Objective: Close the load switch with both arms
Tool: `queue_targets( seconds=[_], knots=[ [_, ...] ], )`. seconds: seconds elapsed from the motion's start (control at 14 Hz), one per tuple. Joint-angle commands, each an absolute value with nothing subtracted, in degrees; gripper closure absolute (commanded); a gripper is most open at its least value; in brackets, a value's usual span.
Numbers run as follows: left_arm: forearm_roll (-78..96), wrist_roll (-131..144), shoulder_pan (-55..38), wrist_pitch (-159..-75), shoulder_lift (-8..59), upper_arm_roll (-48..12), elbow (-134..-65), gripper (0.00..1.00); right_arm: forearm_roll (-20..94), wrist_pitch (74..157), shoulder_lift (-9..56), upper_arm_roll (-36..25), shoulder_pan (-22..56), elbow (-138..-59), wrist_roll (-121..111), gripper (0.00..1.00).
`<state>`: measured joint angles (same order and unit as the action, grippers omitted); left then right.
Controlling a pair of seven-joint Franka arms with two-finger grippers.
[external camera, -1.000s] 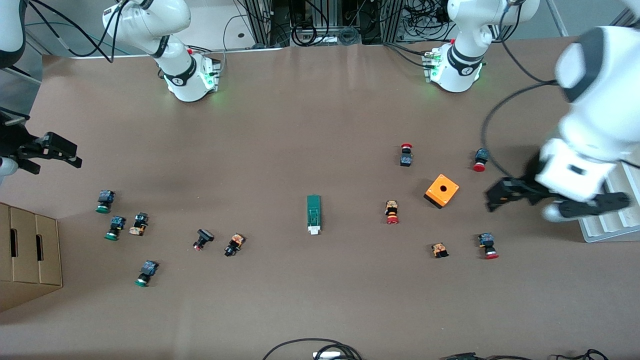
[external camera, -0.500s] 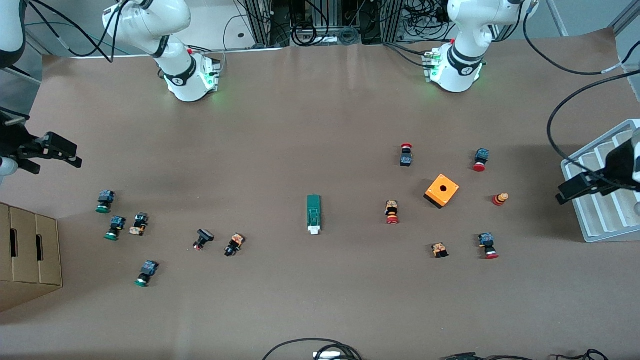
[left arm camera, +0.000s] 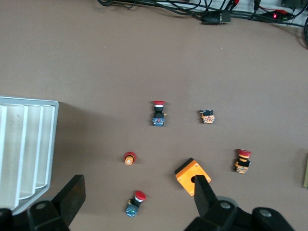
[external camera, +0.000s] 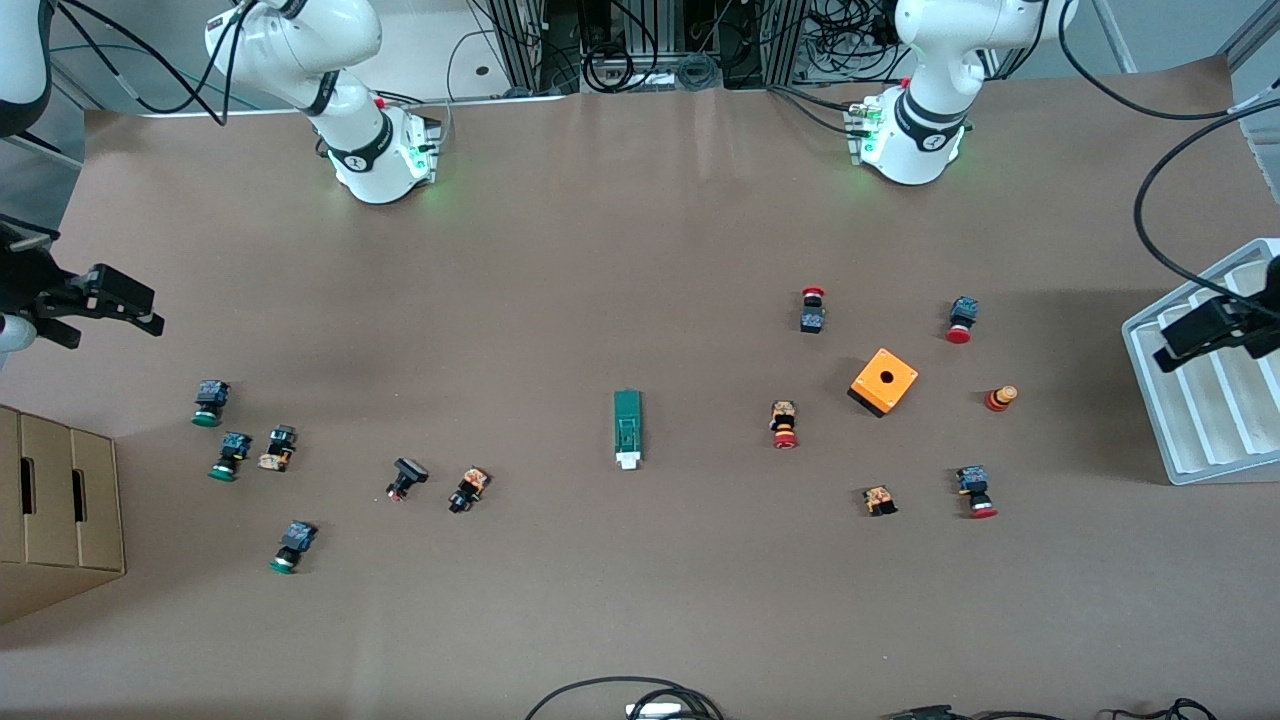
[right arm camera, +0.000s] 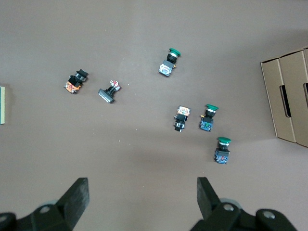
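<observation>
The narrow dark-green load switch (external camera: 627, 428) with its white tab at the end nearer the front camera was seen lying flat near the middle of the brown table (external camera: 640, 230), untouched by either arm. Toward the left arm's end of the table, an orange box with a round hole (external camera: 884, 381) was found among several red-capped push buttons (external camera: 784, 424), with a small red-and-orange knob (external camera: 999, 398) just beside the box. Toward the right arm's end, green-capped push buttons (external camera: 209, 402) were scattered, and a brown cardboard box (external camera: 55, 512) was set at the table's edge. A white ribbed tray (external camera: 1200, 420) was placed at the left arm's end.

The left gripper (external camera: 1200, 330) was held over the white ribbed tray, jaws spread wide and nothing gripped. The right gripper (external camera: 115, 300) was held over the table's edge at the right arm's end, jaws likewise spread wide and empty.
</observation>
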<state>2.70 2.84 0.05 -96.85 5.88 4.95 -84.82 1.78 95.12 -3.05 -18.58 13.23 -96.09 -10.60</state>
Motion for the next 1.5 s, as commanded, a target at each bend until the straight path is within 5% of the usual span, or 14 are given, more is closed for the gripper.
queue_targets(
  seconds=[0.0, 1.43],
  knots=[
    [3.52, 1.14, 0.35, -96.68, 4.83, 4.66, -85.96, 0.00, 1.23, 94.22, -3.43, -18.63, 13.54, -95.71, -10.90, 0.00],
    [0.28, 0.53, 0.88, -90.80, 6.77, 4.75, -83.76, 0.00, 1.23, 94.31, -3.43, -18.63, 13.45, -95.71, -10.99, 0.00]
  ],
)
